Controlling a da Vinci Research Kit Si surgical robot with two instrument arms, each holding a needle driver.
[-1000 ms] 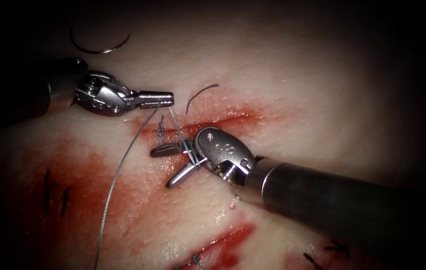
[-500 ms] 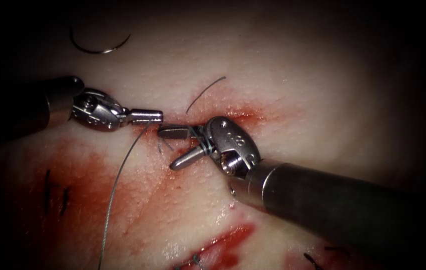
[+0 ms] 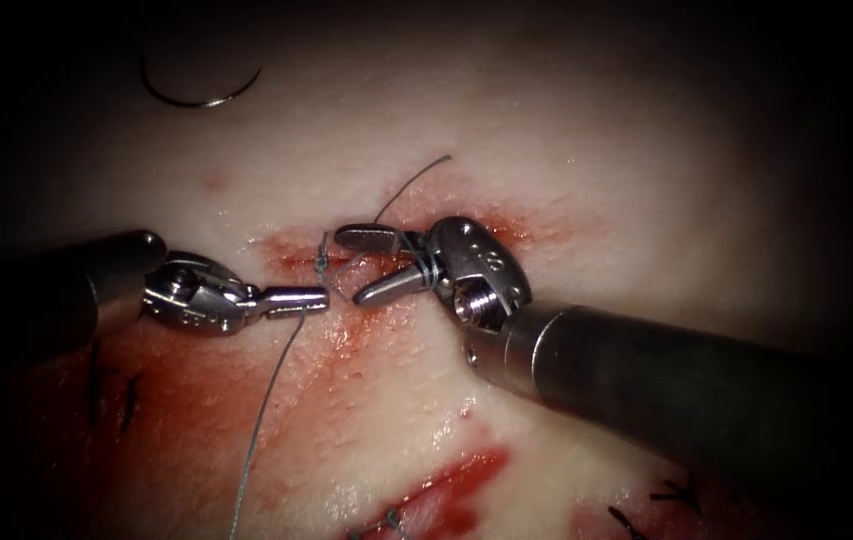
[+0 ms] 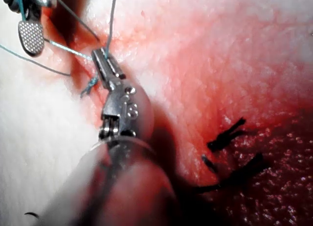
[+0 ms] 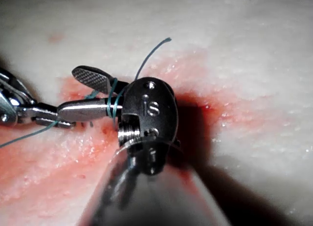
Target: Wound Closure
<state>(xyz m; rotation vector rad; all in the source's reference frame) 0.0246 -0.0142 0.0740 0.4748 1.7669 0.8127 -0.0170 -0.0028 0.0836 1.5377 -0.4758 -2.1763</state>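
The curved needle [image 3: 198,98] lies free on the tissue [image 3: 586,150], far up and to the left, not in the tissue and held by neither tool. My left tool [image 3: 320,297] sits at the cut's [image 3: 296,258] left end, shut on the thread [image 3: 268,400], which trails down from it. In the left wrist view those jaws [image 4: 101,59] clamp the strand beside the knot [image 4: 89,86]. My right tool [image 3: 350,268] is over the cut with jaws open, and thread loops [image 3: 416,262] are wound around their base. The loops [image 5: 112,101] also circle the right tool [image 5: 68,91]. A short tail [image 3: 411,185] curves up from it.
Red fluid [image 3: 186,400] stains the tissue below the cut. A second red cut [image 3: 446,490] with stitches lies at the bottom. Dark older stitches sit at the lower left [image 3: 111,385] and lower right [image 3: 666,495], and close to the left shaft [image 4: 230,138].
My right tool moved up from below the cut to over it, carrying the thread loops on its open jaws. My left tool moved down, still holding the thread.
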